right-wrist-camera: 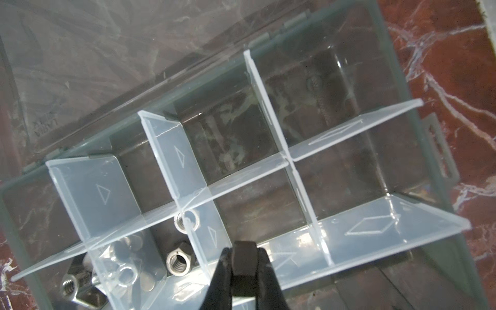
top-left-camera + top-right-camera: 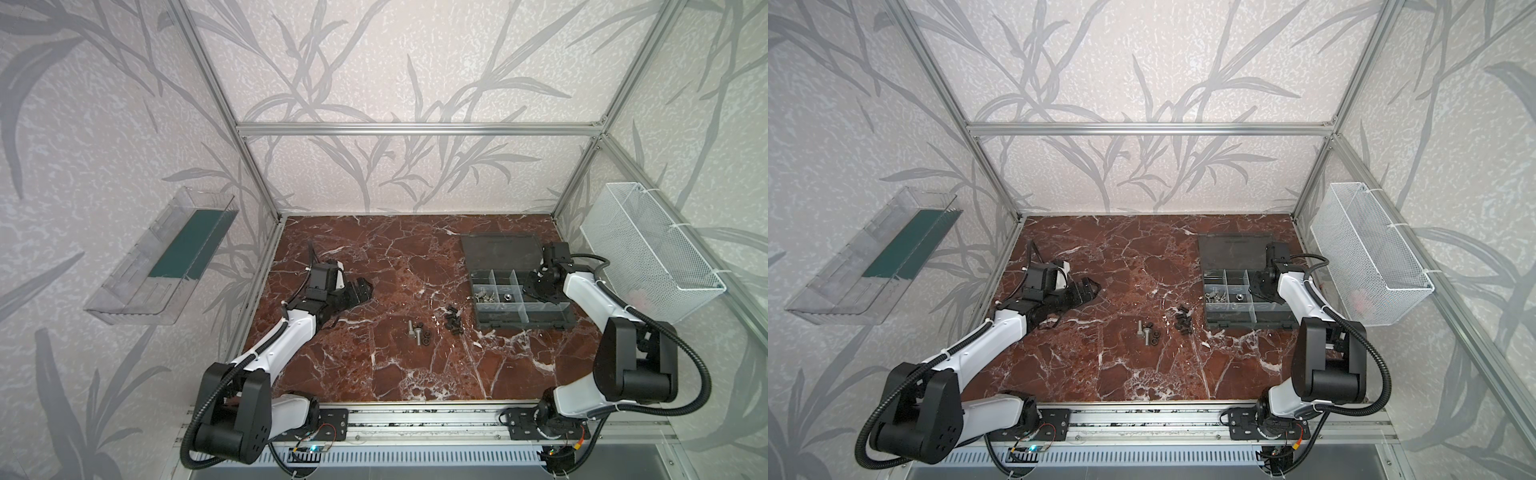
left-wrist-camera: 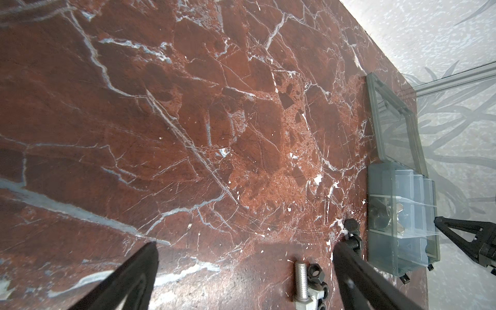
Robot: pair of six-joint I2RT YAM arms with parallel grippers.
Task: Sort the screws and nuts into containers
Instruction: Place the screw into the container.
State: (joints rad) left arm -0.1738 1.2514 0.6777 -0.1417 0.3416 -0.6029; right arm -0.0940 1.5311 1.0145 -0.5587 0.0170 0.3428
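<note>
Right pincer clamped on a small black hexagonal metal nut, above the open dark grey plastic organiser box.

The nut sits pinched between the black fingertips, over the box's pale translucent dividers. The compartment just beside the pincer holds silver hex nuts. The next one out holds a heap of silver fasteners, too jumbled to tell apart. The left pincer gapes wide, gripping nothing. On the red marble table near its fingertips lie silver hex-head bolts and short black screws.

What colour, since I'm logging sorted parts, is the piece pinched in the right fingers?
Black; the hex piece shows best in the right wrist view.
</note>
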